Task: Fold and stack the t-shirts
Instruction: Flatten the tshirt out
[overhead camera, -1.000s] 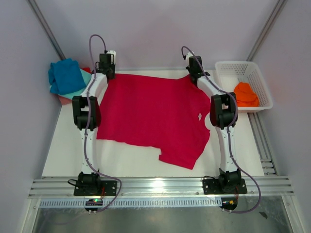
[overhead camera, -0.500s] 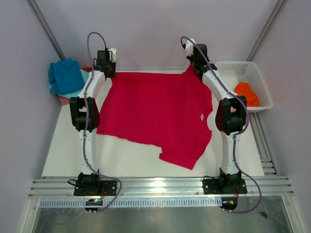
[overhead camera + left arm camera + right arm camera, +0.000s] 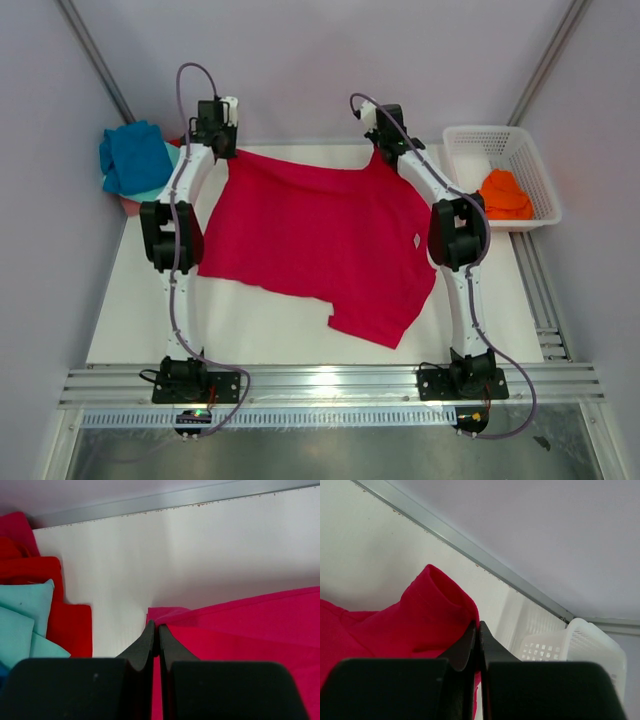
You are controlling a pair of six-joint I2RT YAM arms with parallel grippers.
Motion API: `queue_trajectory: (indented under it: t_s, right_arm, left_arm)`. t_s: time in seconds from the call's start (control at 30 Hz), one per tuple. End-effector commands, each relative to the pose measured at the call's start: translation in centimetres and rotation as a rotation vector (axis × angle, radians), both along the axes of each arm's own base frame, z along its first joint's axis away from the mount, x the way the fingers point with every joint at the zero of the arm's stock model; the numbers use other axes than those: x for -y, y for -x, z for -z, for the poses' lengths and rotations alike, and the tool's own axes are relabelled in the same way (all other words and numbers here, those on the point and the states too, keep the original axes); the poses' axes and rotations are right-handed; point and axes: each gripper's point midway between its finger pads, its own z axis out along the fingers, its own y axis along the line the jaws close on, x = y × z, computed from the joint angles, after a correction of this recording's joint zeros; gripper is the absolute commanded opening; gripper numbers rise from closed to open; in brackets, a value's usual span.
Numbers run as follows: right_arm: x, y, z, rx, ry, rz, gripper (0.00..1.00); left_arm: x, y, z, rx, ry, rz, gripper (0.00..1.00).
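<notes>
Left gripper [image 3: 155,630] is pinched tight on the far left corner of the crimson t-shirt [image 3: 310,235]; right gripper [image 3: 476,630] is clamped on its far right sleeve; the shirt lies spread across the table [image 3: 270,335]; blue tee [image 3: 135,155] heaped at left; orange tee [image 3: 505,195] in the basket [image 3: 490,131].

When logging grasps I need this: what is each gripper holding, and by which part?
The large crimson cloth t-shirt: left gripper pinches its far-left corner, right gripper its far-right edge.
</notes>
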Motion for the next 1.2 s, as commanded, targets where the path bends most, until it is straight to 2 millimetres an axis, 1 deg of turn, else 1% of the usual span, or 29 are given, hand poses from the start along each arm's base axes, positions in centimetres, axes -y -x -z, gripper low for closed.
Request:
queue_trajectory:
  t_s: [0.0, 0.1, 0.23, 0.27, 0.3, 0.4, 0.43, 0.47, 0.53, 0.6, 0.63, 0.67, 0.73, 0.77, 0.8, 0.87, 0.9, 0.93, 0.97, 1.0, 1.03, 1.1, 1.13, 1.17]
  right_arm:
    - [0.0, -1.0, -2.5, 0.073, -0.025, 0.039, 0.03]
    - [0.1, -1.0, -1.8, 0.069, -0.027, 0.052, 0.03]
    - [0.8, -1.3, -1.9, 0.093, -0.002, 0.087, 0.03]
    - [1.1, -1.5, -2.3, 0.113, 0.008, 0.098, 0.03]
    - [1.8, -1.5, -2.6, 0.127, 0.039, 0.127, 0.03]
    - [2.4, -1.6, -3.6, 0.153, 0.058, 0.149, 0.03]
    - [2.5, -1.5, -3.9, 0.156, 0.054, 0.151, 0.03]
    - [2.5, -1.1, -4.6, 0.154, 0.049, 0.147, 0.03]
    - [2.2, -0.7, -5.1, 0.144, 0.02, 0.136, 0.03]
    - [2.1, 0.2, -6.1, 0.116, 0.005, 0.119, 0.03]
    - [1.9, 0.5, -6.3, 0.108, -0.008, 0.112, 0.03]
    - [2.1, 1.2, -7.1, 0.103, -0.008, 0.112, 0.03]
    - [2.3, 1.8, -7.7, 0.096, -0.005, 0.113, 0.03]
    - [2.4, 2.3, -7.6, 0.079, 0.0, 0.114, 0.03]
    - [2.5, 2.8, -8.7, 0.089, -0.006, 0.115, 0.03]
    - [2.8, 3.5, -9.1, 0.077, -0.021, 0.127, 0.03]
    - [2.8, 4.0, -10.0, 0.084, -0.033, 0.128, 0.03]
    - [2.8, 4.3, -10.3, 0.083, -0.038, 0.132, 0.03]
    - [2.7, 4.8, -10.3, 0.071, -0.04, 0.131, 0.03]
    - [2.7, 5.3, -11.5, 0.086, -0.05, 0.128, 0.03]
    - [2.7, 5.8, -11.0, 0.067, -0.046, 0.119, 0.03]
    - [2.3, 6.5, -11.2, 0.047, -0.061, 0.084, 0.03]
    - [2.2, 7.0, -11.6, 0.041, -0.068, 0.071, 0.03]
    - [2.1, 7.5, -11.3, 0.014, -0.071, 0.064, 0.03]
  left_arm:
    - [-0.8, 0.0, -6.6, 0.123, 0.0, -0.028, 0.0]
    - [-0.7, -0.1, -6.0, 0.12, 0.012, -0.039, 0.0]
    - [-0.6, -0.3, -5.0, 0.105, 0.024, -0.047, 0.0]
    - [-0.7, -0.4, -5.1, 0.108, 0.02, -0.048, 0.0]
    - [-0.8, -0.4, -4.8, 0.104, 0.014, -0.051, 0.0]
    - [-0.9, -0.6, -4.7, 0.11, 0.006, -0.054, 0.0]
    - [-0.8, -0.6, -4.8, 0.113, 0.011, -0.048, 0.0]
    - [-0.7, -0.6, -5.0, 0.117, 0.014, -0.044, 0.0]
    - [-0.2, -0.5, -5.0, 0.109, 0.032, -0.022, 0.0]
    - [0.2, -0.2, -5.2, 0.1, 0.049, -0.003, 0.0]
    - [0.2, -0.2, -5.6, 0.103, 0.052, -0.004, 0.0]
    - [1.0, 0.3, -5.4, 0.08, 0.08, 0.03, 0.0]
    - [1.5, 0.6, -6.1, 0.078, 0.099, 0.051, 0.0]
    - [2.0, 0.8, -6.3, 0.073, 0.116, 0.072, 0.0]
    - [2.3, 1.2, -6.3, 0.059, 0.126, 0.086, 0.0]
    - [3.2, 1.7, -6.9, 0.052, 0.158, 0.131, 0.0]
    - [3.5, 2.3, -6.9, 0.031, 0.167, 0.147, 0.0]
    - [3.8, 2.7, -7.0, 0.022, 0.178, 0.16, 0.0]
    - [3.9, 3.1, -7.4, 0.019, 0.187, 0.172, 0.0]
    - [4.6, 3.6, -7.4, 0.0, 0.213, 0.196, 0.0]
    - [5.0, 4.0, -7.7, -0.005, 0.229, 0.213, 0.0]
    - [5.4, 4.6, -8.4, -0.007, 0.25, 0.238, 0.0]
    - [6.1, 5.1, -8.5, -0.019, 0.274, 0.27, 0.0]
    - [6.4, 5.4, -8.8, -0.022, 0.29, 0.288, 0.0]
